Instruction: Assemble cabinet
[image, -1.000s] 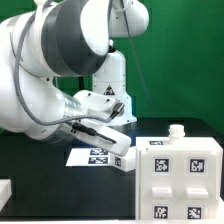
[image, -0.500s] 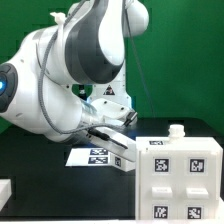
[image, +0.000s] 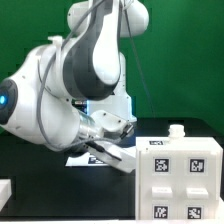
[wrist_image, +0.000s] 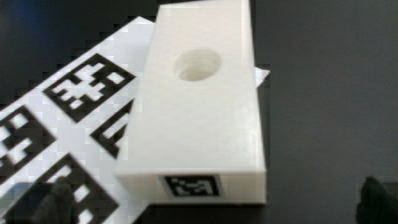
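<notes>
The cabinet's big white box (image: 182, 178) stands at the exterior view's right, with tags on its face and a small knob (image: 176, 131) on top. A long white cabinet part (wrist_image: 199, 100) with a round hole and a tag on its near end lies partly on the marker board (wrist_image: 71, 110). In the exterior view this part (image: 124, 160) lies just left of the big box. My gripper (image: 108, 150) hangs low over this part. In the wrist view the gripper (wrist_image: 199, 205) is open and holds nothing. One dark fingertip (wrist_image: 375, 196) shows clear of the part's side.
The marker board (image: 80, 158) lies on the black table, mostly hidden by my arm. Another white piece (image: 5, 190) sits at the exterior view's lower left edge. A green wall stands behind.
My arm has swung down and toward the exterior view's right, bringing the gripper over the long white part and covering most of the marker board. The cabinet parts have not moved.
</notes>
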